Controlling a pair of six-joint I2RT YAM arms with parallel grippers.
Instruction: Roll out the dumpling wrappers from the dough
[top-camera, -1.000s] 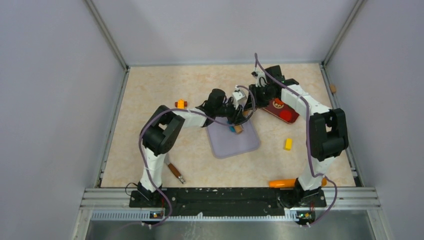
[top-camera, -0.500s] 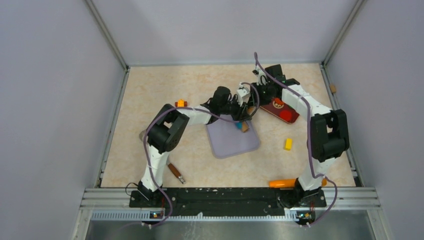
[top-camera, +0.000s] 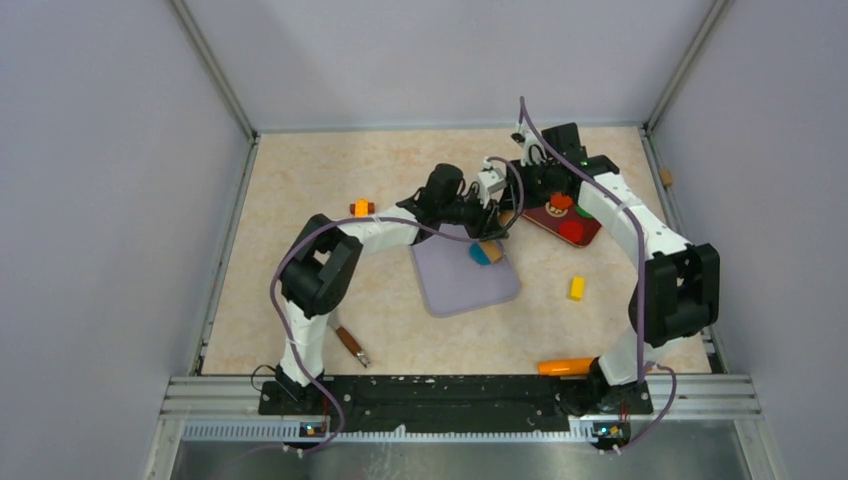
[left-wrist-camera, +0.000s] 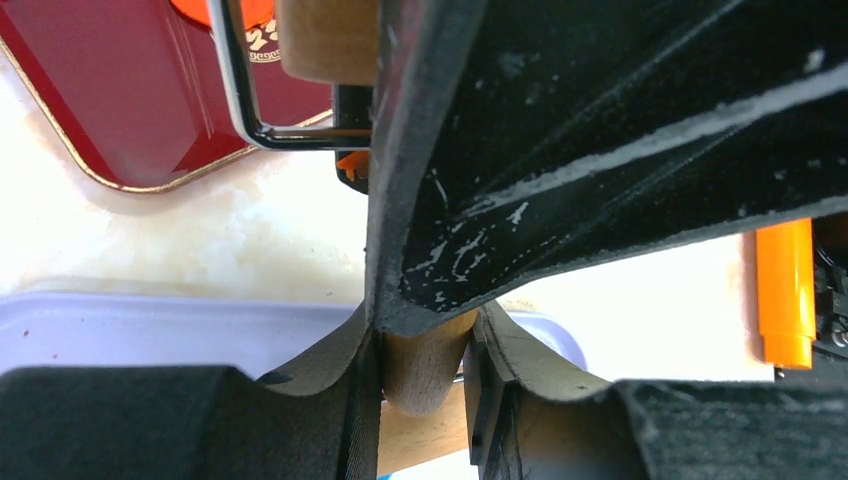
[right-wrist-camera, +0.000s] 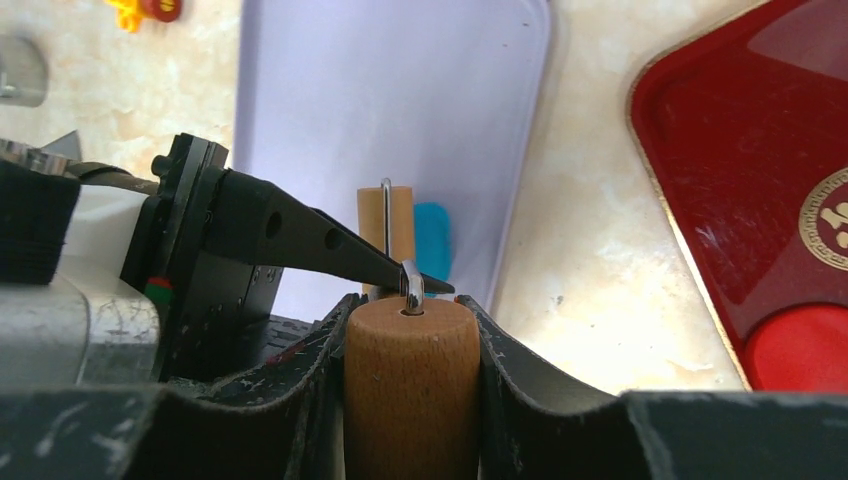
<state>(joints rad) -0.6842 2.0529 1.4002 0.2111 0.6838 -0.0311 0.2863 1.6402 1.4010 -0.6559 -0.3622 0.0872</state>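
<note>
Only markings found are on the red tray (left-wrist-camera: 120, 100). Left wrist view: part of a round gold emblem (left-wrist-camera: 262, 48) is printed on the tray's face at the tray's upper edge of view, just beside the orange piece lying in the tray; no word or number can be read. Right wrist view: a round gold emblem (right-wrist-camera: 826, 222) with a ring border and a central figure sits on the tray's face, partly out of frame, with no legible word or number.
</note>
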